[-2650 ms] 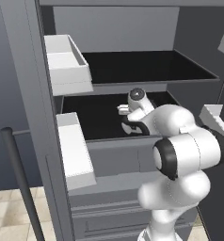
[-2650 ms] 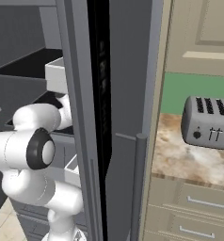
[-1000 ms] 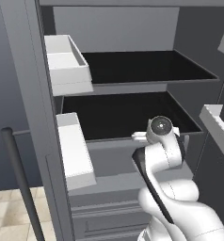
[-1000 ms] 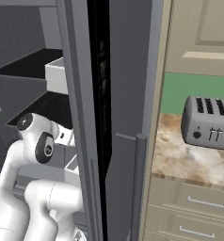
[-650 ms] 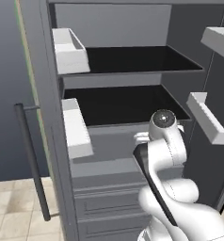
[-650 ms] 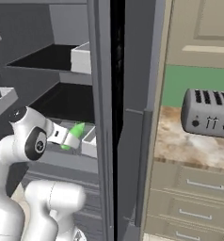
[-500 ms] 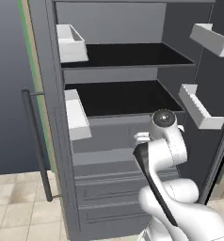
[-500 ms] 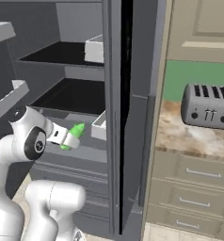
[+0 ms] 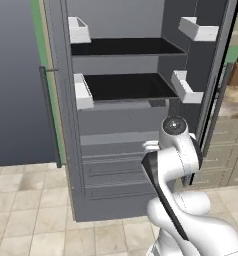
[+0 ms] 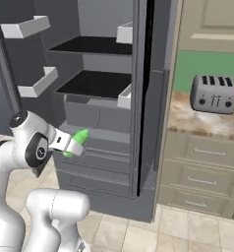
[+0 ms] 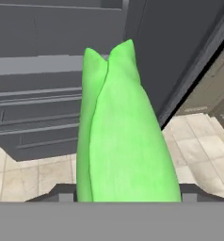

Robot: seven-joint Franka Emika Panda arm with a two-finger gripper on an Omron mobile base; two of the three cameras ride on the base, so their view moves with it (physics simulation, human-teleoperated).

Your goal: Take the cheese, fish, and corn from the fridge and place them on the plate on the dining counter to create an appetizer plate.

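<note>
The fingers (image 10: 72,144) were closed on the corn (image 10: 75,141), held out in front of the open fridge (image 10: 104,118).

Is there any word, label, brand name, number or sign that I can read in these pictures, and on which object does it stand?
None: no readable text on the fridge, the toaster, the corn held in the gripper, or the drawers.
</note>
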